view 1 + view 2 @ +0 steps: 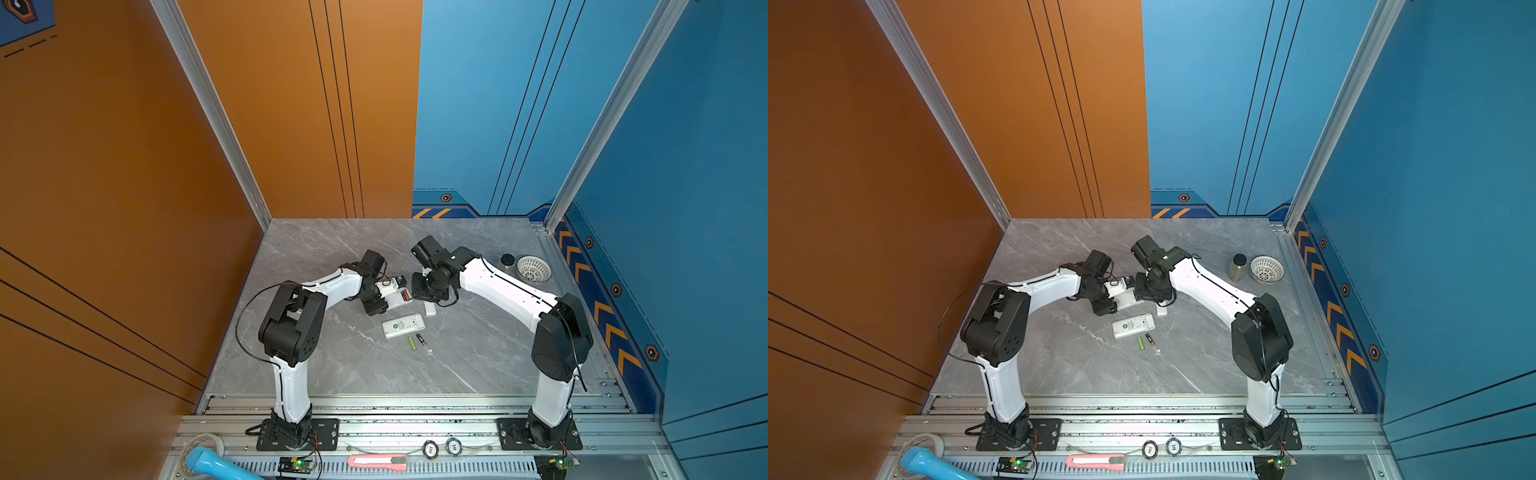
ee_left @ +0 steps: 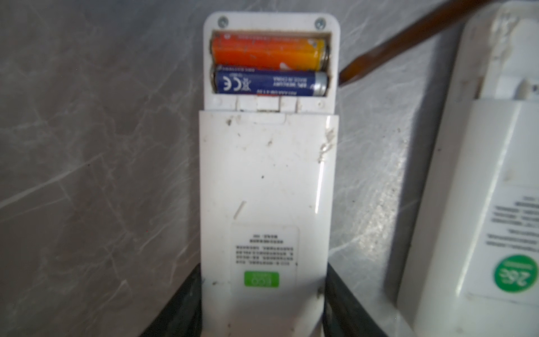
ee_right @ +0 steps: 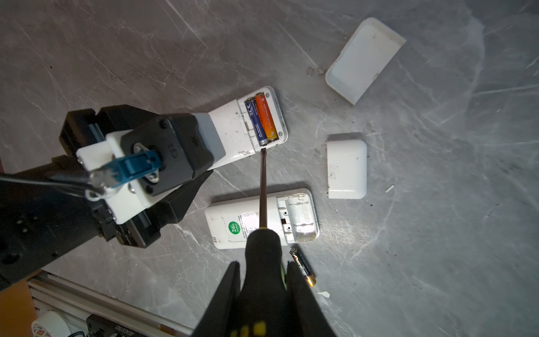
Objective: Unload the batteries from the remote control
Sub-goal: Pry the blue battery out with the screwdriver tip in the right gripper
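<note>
far right tabletop holds jar and basket, spare remote (image 1: 403,326) blocks near side.

Both top views: high above counter (image 1: 353,365) front edge, facing down toward back edge, far. Wrist views: close over counter middle; both share opened remote control (image 2: 262,175).

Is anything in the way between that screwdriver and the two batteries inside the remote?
Nothing visible. The remote is uncovered, so the orange battery and blue battery lie exposed, and the screwdriver in the right gripper has its tip at the remote's edge beside them.
</note>
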You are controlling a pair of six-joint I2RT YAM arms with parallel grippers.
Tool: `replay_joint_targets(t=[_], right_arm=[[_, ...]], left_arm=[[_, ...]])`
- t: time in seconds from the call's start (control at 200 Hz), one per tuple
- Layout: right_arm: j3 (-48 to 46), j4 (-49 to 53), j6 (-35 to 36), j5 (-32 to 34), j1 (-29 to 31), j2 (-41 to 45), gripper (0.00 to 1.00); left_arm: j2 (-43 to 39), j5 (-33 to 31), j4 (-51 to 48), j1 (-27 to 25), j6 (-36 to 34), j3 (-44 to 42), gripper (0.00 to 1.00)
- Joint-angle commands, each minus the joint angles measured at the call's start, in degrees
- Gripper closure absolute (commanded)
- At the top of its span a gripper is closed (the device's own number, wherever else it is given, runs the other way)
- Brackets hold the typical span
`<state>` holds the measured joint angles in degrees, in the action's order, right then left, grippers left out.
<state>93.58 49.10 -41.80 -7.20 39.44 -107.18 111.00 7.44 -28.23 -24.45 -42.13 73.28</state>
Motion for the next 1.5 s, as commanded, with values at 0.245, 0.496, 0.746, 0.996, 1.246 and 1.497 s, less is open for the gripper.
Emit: replay_joint_targets(t=[0.245, 0.496, 0.746, 0.996, 1.246, 1.497], right_arm=[[2.3, 2.0, 1.4, 1.1, 0.0, -2.0, 1.00], [2.4, 3.5, 1.8, 2.2, 0.1, -2.7, 1.00], [-0.3, -0.4, 3.6, 8.5, 4.2, -3.5, 1.00], [-17.6, -20.9, 4.5, 10.7, 5.7, 2.1, 1.00], [-28.8, -39.7, 5.8, 11.5, 8.0, 3.7, 1.00], [-36.5, -57.4, 7.5, 14.5, 9.2, 5.6, 1.00]], left_arm=[[-0.5, -1.0, -1.0, -0.9, -0.3, -1.2, 0.67], [-0.7, -1.2, -0.6, -0.8, -0.4, -1.4, 0.68], [-0.7, 1.2, -1.2, -1.1, -0.4, -1.5, 0.82], [-0.4, 6.3, -4.9, -1.0, -1.2, -0.6, 0.96], [-0.1, 10.7, -7.9, 0.4, -1.3, 1.6, 1.00], [0.4, 12.9, -9.5, 1.1, -1.5, 2.9, 1.00]])
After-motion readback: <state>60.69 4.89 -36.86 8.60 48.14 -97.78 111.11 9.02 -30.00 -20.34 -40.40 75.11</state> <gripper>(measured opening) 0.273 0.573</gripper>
